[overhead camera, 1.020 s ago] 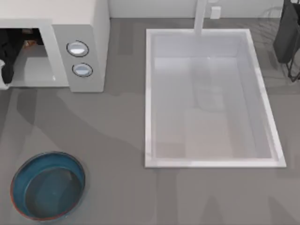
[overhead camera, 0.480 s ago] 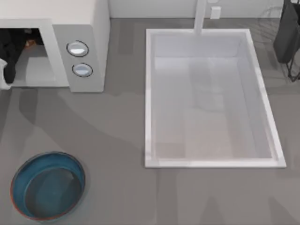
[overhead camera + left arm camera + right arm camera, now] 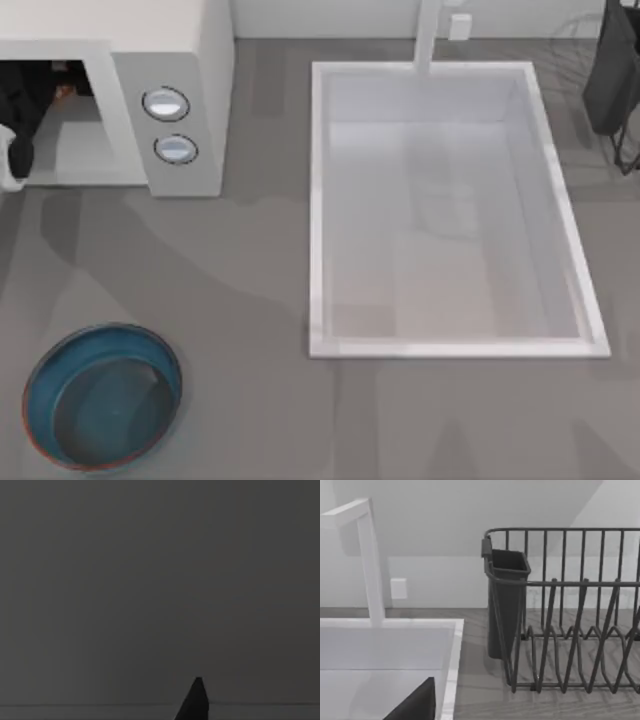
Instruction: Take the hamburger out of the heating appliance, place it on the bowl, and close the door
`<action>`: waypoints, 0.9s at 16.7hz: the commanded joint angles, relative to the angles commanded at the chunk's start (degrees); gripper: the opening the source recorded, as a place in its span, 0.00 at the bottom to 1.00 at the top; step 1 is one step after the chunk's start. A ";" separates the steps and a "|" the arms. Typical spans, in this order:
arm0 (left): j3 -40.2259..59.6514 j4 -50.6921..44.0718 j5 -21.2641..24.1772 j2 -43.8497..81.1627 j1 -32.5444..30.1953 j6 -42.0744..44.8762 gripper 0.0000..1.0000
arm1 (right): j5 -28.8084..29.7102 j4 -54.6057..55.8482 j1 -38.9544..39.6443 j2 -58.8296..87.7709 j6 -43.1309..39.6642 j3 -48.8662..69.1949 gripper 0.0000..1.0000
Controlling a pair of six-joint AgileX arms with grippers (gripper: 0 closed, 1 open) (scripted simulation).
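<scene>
The white microwave (image 3: 165,60) stands at the back left with its cavity open toward the table. My left gripper (image 3: 22,100) is reaching into that cavity at the top view's left edge, a black shape against the pale floor. A small orange-brown bit of the hamburger (image 3: 63,92) peeks out just right of it, deep inside. I cannot tell whether they touch. The blue bowl (image 3: 100,395) sits at the front left with nothing in it. The door is out of view past the left edge. The left wrist view is dark.
A large white sink (image 3: 455,345) with a faucet (image 3: 428,35) takes up the middle and right. A dark wire dish rack (image 3: 570,630) with a cutlery holder (image 3: 610,80) stands at the back right. My parked right gripper (image 3: 415,705) shows there as a dark tip.
The left arm has edged slightly deeper into the microwave cavity. The hamburger's orange patch has barely shifted. Nothing else has moved.
</scene>
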 joint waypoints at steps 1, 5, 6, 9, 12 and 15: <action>-0.12 0.08 0.01 -0.04 0.01 0.00 0.00 | 0.00 0.00 0.00 0.00 0.00 0.00 1.00; -6.44 4.19 0.49 -2.55 0.53 0.13 0.00 | 0.00 0.00 0.00 0.00 0.00 0.00 1.00; -9.52 6.01 0.71 -3.72 0.77 0.19 0.00 | 0.00 0.00 0.00 0.00 0.00 0.00 1.00; -21.14 12.68 1.49 -8.06 1.62 0.40 0.00 | 0.00 0.00 0.00 0.00 0.00 0.00 1.00; -34.50 20.45 2.41 -12.97 2.61 0.65 0.00 | 0.00 0.00 0.00 0.00 0.00 0.00 1.00; -46.94 27.87 3.28 -17.49 3.56 0.88 0.00 | 0.00 0.00 0.00 0.00 0.00 0.00 1.00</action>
